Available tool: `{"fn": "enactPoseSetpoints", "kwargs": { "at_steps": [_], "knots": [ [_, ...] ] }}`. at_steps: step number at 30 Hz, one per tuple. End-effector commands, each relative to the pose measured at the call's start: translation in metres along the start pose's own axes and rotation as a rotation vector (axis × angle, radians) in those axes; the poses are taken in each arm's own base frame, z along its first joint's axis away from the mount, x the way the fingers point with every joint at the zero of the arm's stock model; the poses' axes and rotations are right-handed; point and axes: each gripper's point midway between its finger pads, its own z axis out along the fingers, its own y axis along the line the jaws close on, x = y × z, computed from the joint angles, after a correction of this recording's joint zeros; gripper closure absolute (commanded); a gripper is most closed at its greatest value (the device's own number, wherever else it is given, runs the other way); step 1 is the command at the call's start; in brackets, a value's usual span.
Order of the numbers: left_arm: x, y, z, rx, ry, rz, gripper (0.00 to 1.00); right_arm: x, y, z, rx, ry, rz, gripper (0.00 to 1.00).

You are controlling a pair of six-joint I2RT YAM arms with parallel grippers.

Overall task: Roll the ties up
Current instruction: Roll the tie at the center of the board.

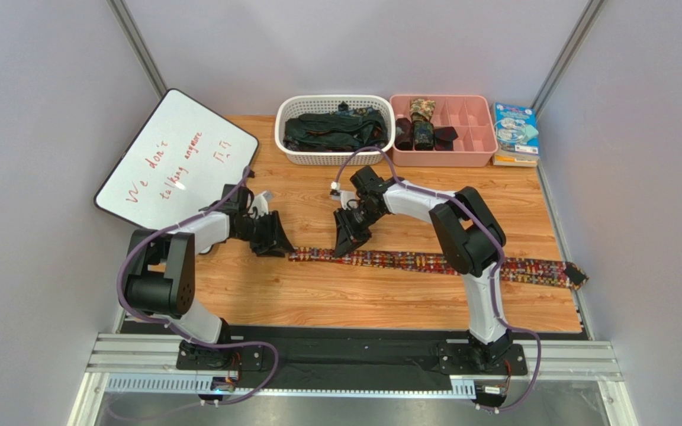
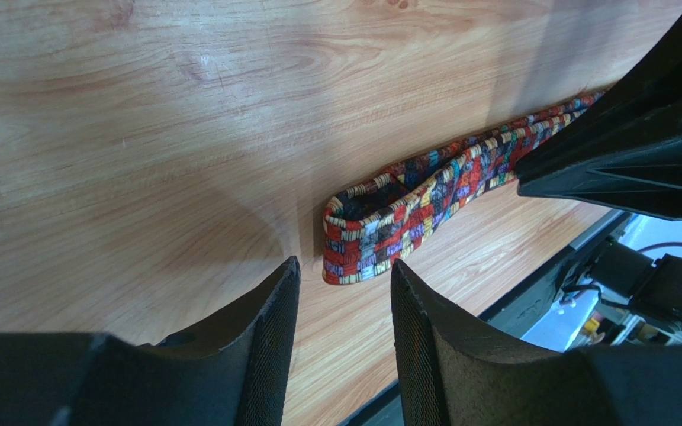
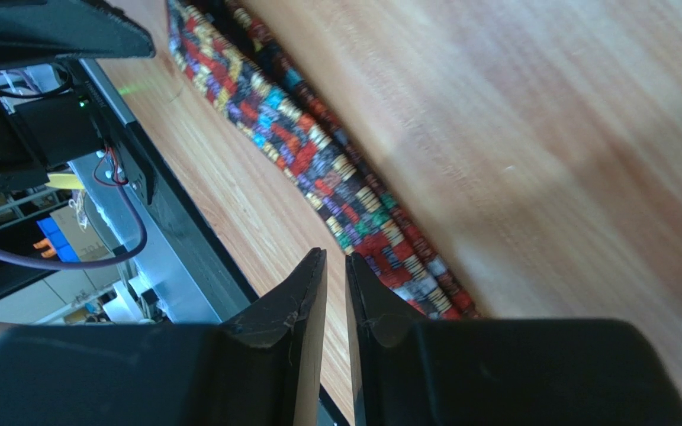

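Red-yellow tie (image 1: 425,262) lies flat before white basket (image 1: 336,158), stretched for rolling | left gripper (image 2: 343,266) at its end, before basket's left corner, jaws half-wide, empty | right gripper (image 3: 336,257) before basket, jaws narrow, empty

Pale grey walls (image 1: 42,89) on three sides, metal posts (image 1: 140,44) at the back corners. Wooden tabletop (image 1: 362,297), light grain, soft sheen under even overhead light. Whiteboard (image 1: 176,160) with red handwriting, tilted at back left, partly off the wood. White slatted basket (image 1: 336,156) and pink divided tray (image 1: 460,98) side by side along the back edge. Blue booklets (image 1: 515,129) stacked just right of the tray. Black strip and aluminium rail (image 1: 362,362) along the near edge.
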Motion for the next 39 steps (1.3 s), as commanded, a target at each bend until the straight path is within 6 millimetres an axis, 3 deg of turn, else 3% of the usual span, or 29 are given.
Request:
{"fn": "enactPoseSetpoints", "kwargs": {
  "at_steps": [1,4,10,17,25,34,39],
  "knots": [
    [-0.009,-0.008,0.005,0.018,-0.007,-0.046,0.52,-0.022,0.003,0.003,-0.015,-0.052,0.002,0.81],
    [-0.012,-0.007,0.009,0.017,-0.005,-0.055,0.54,-0.016,-0.002,0.007,-0.007,-0.034,0.014,0.81],
    [-0.014,-0.011,0.011,0.041,-0.001,-0.051,0.71,-0.008,-0.008,0.01,0.0,-0.015,0.019,0.82],
    [-0.02,-0.046,-0.009,0.165,-0.061,-0.021,1.0,-0.012,-0.004,0.009,-0.014,-0.019,0.021,0.82],
    [-0.017,-0.069,-0.012,0.151,-0.07,0.054,1.0,-0.019,0.009,-0.003,-0.026,-0.047,-0.01,0.82],
    [-0.012,-0.056,-0.021,0.022,-0.06,0.08,1.0,-0.041,0.053,-0.028,-0.115,-0.119,-0.029,0.84],
    [-0.013,-0.047,-0.023,-0.022,-0.072,0.103,1.0,-0.046,0.07,-0.015,-0.163,-0.116,-0.008,0.84]
  ]
}}
